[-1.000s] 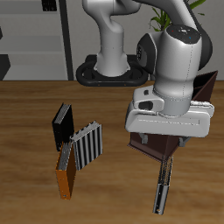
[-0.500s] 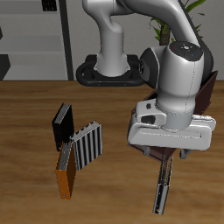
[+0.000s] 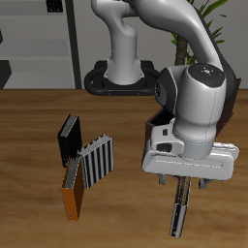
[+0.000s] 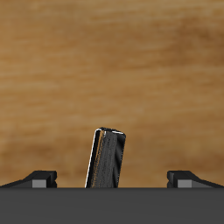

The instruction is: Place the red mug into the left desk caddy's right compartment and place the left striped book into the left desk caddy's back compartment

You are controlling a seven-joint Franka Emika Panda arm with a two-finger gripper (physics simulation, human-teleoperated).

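The left striped book stands on edge on the table, near the front edge, directly below the gripper. The left desk caddy stands farther back, mostly hidden behind the arm. Toward the opposite side edge stands a cluster of books: a second striped book, an orange book touching it nearer the front edge, and a black book behind them.

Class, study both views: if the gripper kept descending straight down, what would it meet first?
Most likely the left striped book, standing on edge between the open fingers. Depth is unclear, so the gripper may straddle it.
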